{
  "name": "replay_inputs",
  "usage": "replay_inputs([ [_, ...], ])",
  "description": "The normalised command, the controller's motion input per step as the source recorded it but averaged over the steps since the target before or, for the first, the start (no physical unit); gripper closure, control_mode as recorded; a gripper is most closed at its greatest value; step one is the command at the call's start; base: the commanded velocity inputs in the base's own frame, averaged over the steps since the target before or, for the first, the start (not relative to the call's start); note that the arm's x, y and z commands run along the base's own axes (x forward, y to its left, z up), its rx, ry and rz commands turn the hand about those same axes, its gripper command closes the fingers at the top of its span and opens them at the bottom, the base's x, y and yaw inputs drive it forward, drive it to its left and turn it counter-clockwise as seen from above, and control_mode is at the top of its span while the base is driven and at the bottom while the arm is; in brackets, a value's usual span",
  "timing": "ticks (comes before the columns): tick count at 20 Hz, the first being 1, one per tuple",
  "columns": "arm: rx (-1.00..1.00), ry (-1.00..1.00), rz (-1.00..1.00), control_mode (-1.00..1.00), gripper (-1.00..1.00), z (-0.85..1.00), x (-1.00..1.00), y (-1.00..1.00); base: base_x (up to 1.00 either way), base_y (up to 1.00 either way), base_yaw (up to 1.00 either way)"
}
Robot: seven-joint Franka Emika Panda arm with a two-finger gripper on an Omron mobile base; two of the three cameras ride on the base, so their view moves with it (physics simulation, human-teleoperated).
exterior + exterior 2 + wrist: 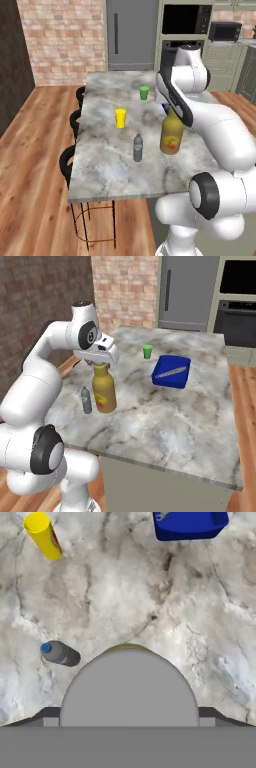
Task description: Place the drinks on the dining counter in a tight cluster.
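I have the amber bottle [171,136] upright just above the marble tabletop [110,165], the small water bottle [138,147] just beside it at its nine o'clock in the left base view. My pincer [101,363] sits directly over the cap, jaws closed on it. I judge this the placing step; next I should lower the bottle to the tabletop. The yellow cup [120,118] stands well apart.

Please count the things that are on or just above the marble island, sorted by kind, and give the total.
Bottles: 2, amber bottle and water bottle
Cups: 2, yellow cup and green cup
Blue boxes: 1, blue box
Total: 5
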Motion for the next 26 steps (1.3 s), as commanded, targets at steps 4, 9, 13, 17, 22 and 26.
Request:
replay_inputs([
  [4,0.00,0.08,0.00,-1.00,1.00,-0.11,0.60,-0.42,0.00,0.00,0.00],
  [9,0.00,0.06,0.00,-1.00,1.00,-0.45,0.13,-0.02,0.00,0.00,0.00],
  [13,0.00,0.00,0.00,-1.00,1.00,-0.01,-0.15,0.26,0.00,0.00,0.00],
  [17,0.00,-0.05,0.00,-1.00,1.00,-0.01,-0.04,0.29,0.00,0.00,0.00],
  [22,0.00,-0.06,0.00,-1.00,1.00,-0.28,0.16,0.03,0.00,0.00,0.00],
  [26,0.00,0.00,0.00,-1.00,1.00,-0.19,0.10,0.00,0.00,0.00,0.00],
])
